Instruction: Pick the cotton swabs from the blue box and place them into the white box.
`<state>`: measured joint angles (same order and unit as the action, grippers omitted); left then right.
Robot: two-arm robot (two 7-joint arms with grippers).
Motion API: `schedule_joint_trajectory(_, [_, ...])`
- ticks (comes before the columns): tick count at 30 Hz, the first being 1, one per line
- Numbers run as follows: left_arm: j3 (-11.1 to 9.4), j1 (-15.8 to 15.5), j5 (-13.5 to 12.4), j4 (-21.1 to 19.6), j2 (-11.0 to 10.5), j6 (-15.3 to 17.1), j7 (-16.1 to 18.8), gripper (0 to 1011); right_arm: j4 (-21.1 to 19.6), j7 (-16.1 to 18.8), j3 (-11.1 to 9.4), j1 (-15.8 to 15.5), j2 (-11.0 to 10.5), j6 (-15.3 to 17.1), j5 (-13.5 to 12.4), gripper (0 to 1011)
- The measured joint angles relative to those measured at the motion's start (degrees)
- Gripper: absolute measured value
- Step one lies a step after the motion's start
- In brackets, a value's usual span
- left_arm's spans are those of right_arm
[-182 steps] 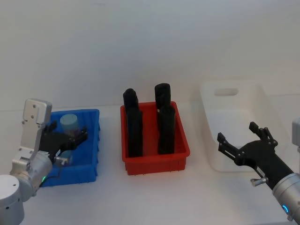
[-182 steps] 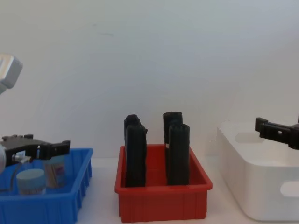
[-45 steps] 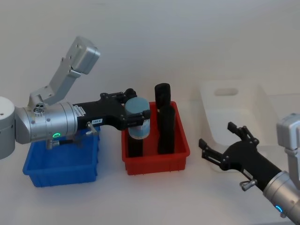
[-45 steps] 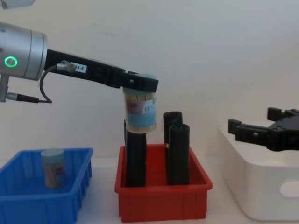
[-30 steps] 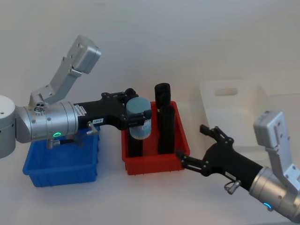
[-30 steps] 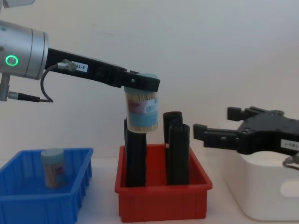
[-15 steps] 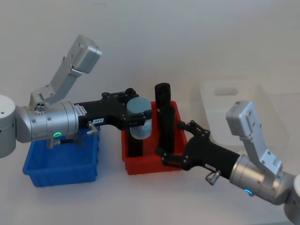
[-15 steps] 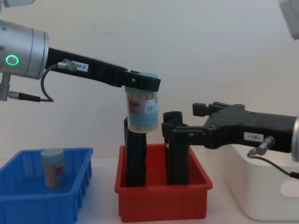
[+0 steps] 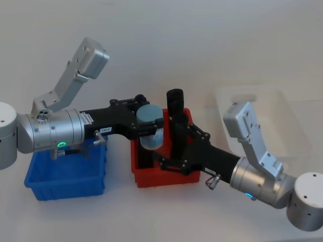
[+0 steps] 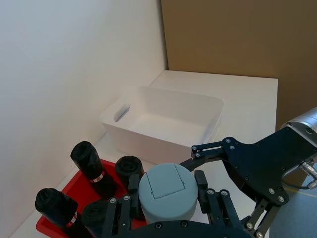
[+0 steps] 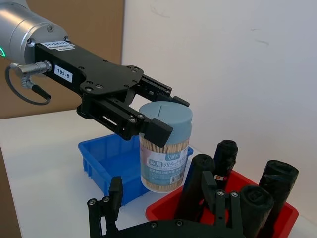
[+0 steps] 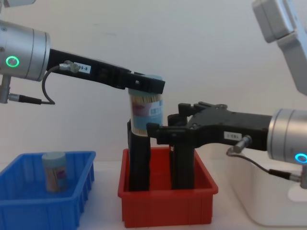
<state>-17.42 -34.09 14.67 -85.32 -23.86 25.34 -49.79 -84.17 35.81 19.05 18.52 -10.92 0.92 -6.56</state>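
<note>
We hold 1 cotton swabs jar (image 9: 151, 137) in left gripper (image 9: 148, 119) above red bin (image 9: 151, 180). Our right gripper (image 9: 172, 145), spread wide, at its 4 o'clock; 1 spare jar (image 12: 54, 171) in blue box (image 12: 48, 211).

Clear glossy plastic jar (image 9: 151, 138) with matt grey-blue lid (image 9: 150, 114) at centre, ribbed shiny plastic blue box (image 9: 65, 177) lower left, smooth plastic white box (image 9: 287, 116) right, glossy red bin (image 9: 144, 180), matt black tubes (image 9: 175, 100), brushed-metal arm casing (image 9: 50, 133).
</note>
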Motion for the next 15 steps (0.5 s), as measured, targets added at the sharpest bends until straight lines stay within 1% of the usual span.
schedule_joint_trajectory(15, [0.0, 0.0, 0.0, 0.0, 0.0, 0.0, 0.0, 670, 6.4, 0.5, 1.3, 4.3, 2.9, -1.8, 0.9, 1002])
